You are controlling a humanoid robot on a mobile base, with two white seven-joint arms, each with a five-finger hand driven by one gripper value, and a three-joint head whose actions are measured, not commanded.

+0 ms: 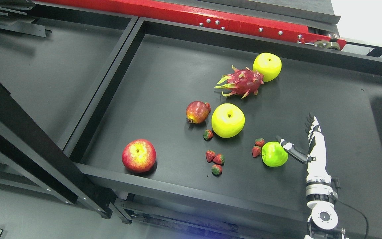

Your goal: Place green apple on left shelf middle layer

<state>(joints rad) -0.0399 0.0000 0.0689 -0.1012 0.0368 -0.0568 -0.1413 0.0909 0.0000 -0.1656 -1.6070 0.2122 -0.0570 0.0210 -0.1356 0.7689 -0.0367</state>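
Observation:
A small green apple (274, 154) lies on the black shelf board (164, 79) near its front edge, right of centre. My right hand (298, 137) rises from the lower right, just right of the apple. Its fingers (311, 123) point up and away, spread, and its thumb (292, 150) reaches left to the apple's right side, touching or nearly touching it. The hand holds nothing. The left arm is out of view.
Two larger yellow-green apples (228, 120) (267, 66), a dragon fruit (242, 82), a pomegranate (197, 112), a red apple (139, 155) and several strawberries (215, 159) share the board. A second shelf bay (48, 69) lies to the left behind a black divider (108, 86).

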